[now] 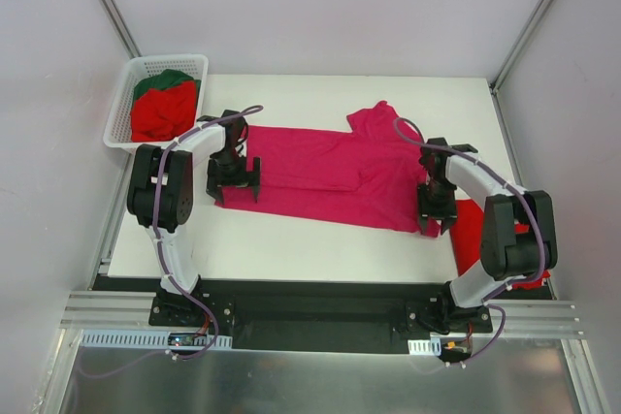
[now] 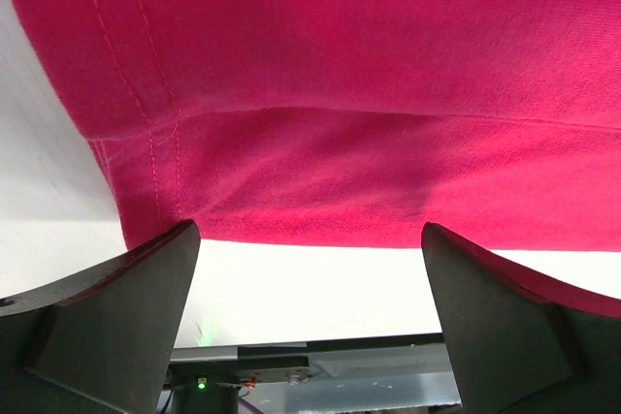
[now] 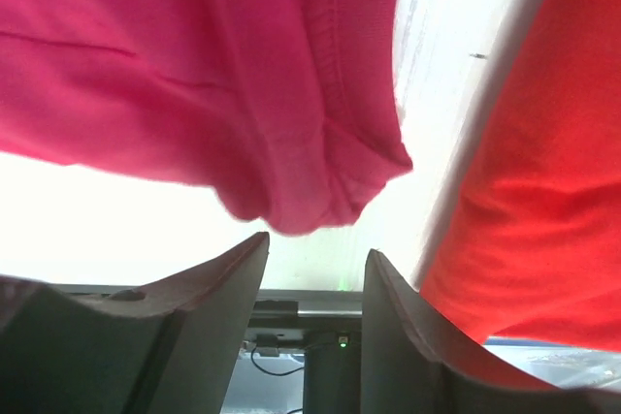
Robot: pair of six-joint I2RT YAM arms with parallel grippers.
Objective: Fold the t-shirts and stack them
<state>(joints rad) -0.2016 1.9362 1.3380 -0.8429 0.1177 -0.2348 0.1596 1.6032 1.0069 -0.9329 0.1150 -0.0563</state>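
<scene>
A magenta-pink t-shirt [image 1: 330, 172] lies spread across the middle of the white table, folded lengthwise, with one sleeve pointing to the back. My left gripper [image 1: 236, 191] hovers at its left end, open wide, nothing between the fingers; in the left wrist view the hem [image 2: 320, 172] lies just beyond the left gripper [image 2: 309, 232]. My right gripper [image 1: 437, 220] stands over the shirt's near right corner. There the jaws are partly apart and empty, the bunched corner [image 3: 310, 191] just past the right gripper [image 3: 315, 247]. A bright red t-shirt [image 1: 475, 230] lies to its right.
A white lattice basket [image 1: 121, 109] sits at the back left corner, holding a red t-shirt [image 1: 163, 111] and a dark green one [image 1: 165, 79]. White walls enclose the table on three sides. The red t-shirt [image 3: 524, 191] lies close beside my right fingers.
</scene>
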